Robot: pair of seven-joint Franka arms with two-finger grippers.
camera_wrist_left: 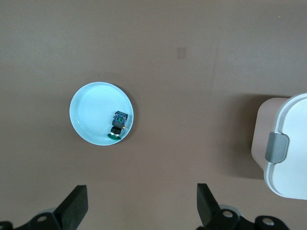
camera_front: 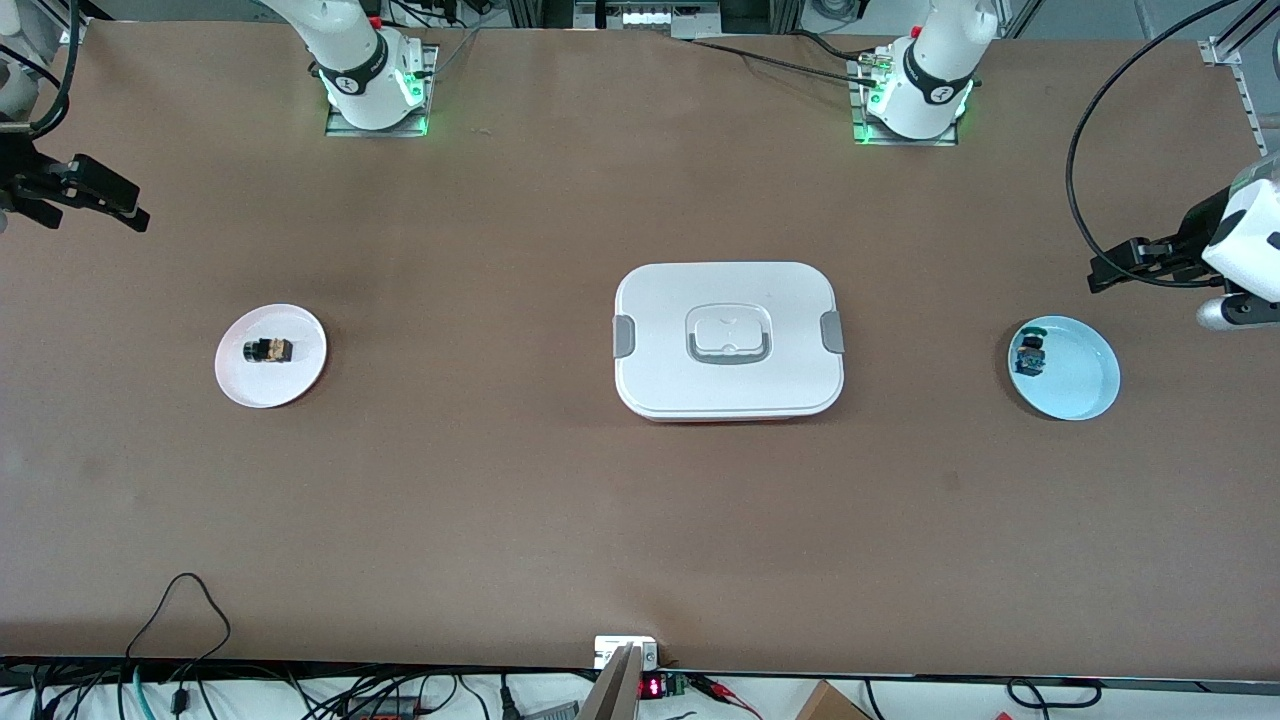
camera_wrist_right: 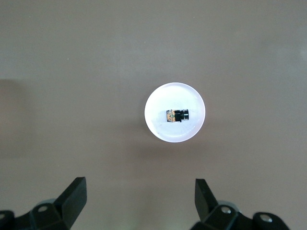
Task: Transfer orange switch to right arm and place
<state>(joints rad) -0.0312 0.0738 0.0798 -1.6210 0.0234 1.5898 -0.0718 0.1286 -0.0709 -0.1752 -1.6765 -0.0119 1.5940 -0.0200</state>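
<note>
The orange switch (camera_front: pixel 268 350), a tiny black part with a tan body, lies on its side on a small white plate (camera_front: pixel 300 375) toward the right arm's end of the table. The right wrist view shows the orange switch (camera_wrist_right: pixel 176 115) on that white plate (camera_wrist_right: pixel 158 124) from above. My right gripper (camera_front: pixel 100 205) hangs open and empty over bare table at that end, apart from the plate; in its own view the right gripper (camera_wrist_right: pixel 139 184) holds nothing. My left gripper (camera_front: pixel 1110 272) hangs open and empty over the table at the left arm's end, and in its wrist view the left gripper (camera_wrist_left: pixel 142 191) is also empty.
A light blue plate (camera_front: pixel 1085 385) toward the left arm's end holds a black part with a blue-green body (camera_front: pixel 1030 358); both show in the left wrist view, plate (camera_wrist_left: pixel 88 112) and part (camera_wrist_left: pixel 118 123). A closed white lidded box (camera_front: pixel 728 340) stands mid-table. Cables trail along the table's near edge.
</note>
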